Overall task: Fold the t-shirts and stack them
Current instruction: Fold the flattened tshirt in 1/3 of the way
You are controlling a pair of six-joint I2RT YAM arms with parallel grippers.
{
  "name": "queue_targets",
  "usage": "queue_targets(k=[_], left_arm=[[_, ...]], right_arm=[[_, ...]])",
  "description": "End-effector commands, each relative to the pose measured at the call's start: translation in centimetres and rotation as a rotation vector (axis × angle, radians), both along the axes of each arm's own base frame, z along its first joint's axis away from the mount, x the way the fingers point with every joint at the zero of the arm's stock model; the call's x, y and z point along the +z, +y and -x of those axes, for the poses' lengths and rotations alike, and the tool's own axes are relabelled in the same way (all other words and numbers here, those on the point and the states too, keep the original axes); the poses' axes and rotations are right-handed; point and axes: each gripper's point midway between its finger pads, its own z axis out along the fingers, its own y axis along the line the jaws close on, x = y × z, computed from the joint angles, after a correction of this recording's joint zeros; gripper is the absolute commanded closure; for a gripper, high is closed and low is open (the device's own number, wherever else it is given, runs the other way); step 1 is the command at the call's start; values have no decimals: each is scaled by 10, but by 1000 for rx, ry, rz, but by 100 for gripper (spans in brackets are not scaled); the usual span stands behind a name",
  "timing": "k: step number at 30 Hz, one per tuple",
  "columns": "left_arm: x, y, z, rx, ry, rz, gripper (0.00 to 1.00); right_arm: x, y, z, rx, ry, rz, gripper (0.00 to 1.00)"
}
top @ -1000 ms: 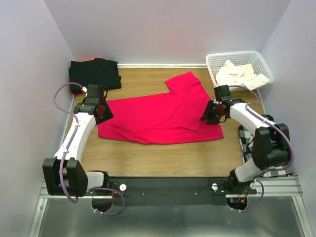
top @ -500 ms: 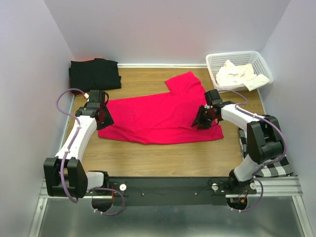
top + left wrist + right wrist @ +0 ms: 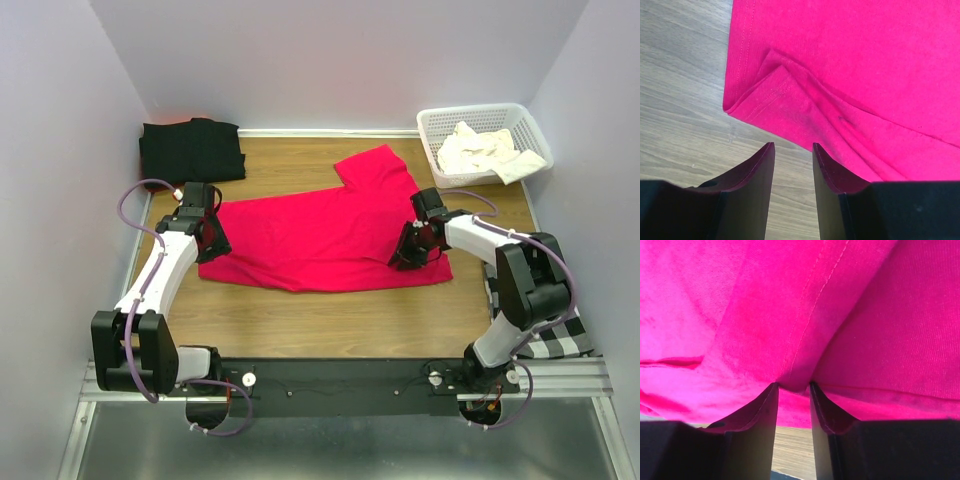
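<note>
The red t-shirt [image 3: 320,235] lies spread across the wooden table, one sleeve pointing to the back. My left gripper [image 3: 213,240] hovers at its left edge, open. In the left wrist view the left gripper [image 3: 792,146] has only bare wood between its jaws, just short of the shirt's folded-over corner [image 3: 765,90]. My right gripper [image 3: 400,258] is low on the shirt's right end. In the right wrist view the right gripper [image 3: 792,385] is open, with a raised fold of red fabric [image 3: 795,375] between its tips. The black t-shirt [image 3: 190,150] lies folded at the back left. A cream-white t-shirt [image 3: 485,150] lies crumpled in the basket.
The white lattice basket [image 3: 480,112] stands at the back right corner. A black-and-white checked cloth [image 3: 550,345] lies along the right edge under the right arm. Walls close in the table on the left, back and right.
The right gripper has slid left and nearer onto the shirt's right end, and its jaws have narrowed around a fold. The left gripper has shifted slightly along the left edge.
</note>
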Motion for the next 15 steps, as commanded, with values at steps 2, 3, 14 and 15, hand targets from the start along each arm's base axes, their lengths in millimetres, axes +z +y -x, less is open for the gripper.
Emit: queue_targets(k=[2, 3, 14, 15], left_arm=[[-6, 0, -1, -21, 6, -12, 56], [-6, 0, -1, -22, 5, -13, 55], [-7, 0, -1, -28, 3, -18, 56], [-7, 1, -1, -27, 4, -19, 56]], right_arm=[[-5, 3, -8, -3, 2, 19, 65], [-4, 4, -9, -1, -2, 19, 66], [10, 10, -21, 0, -48, 19, 79], [10, 10, -22, -2, -47, 21, 84]])
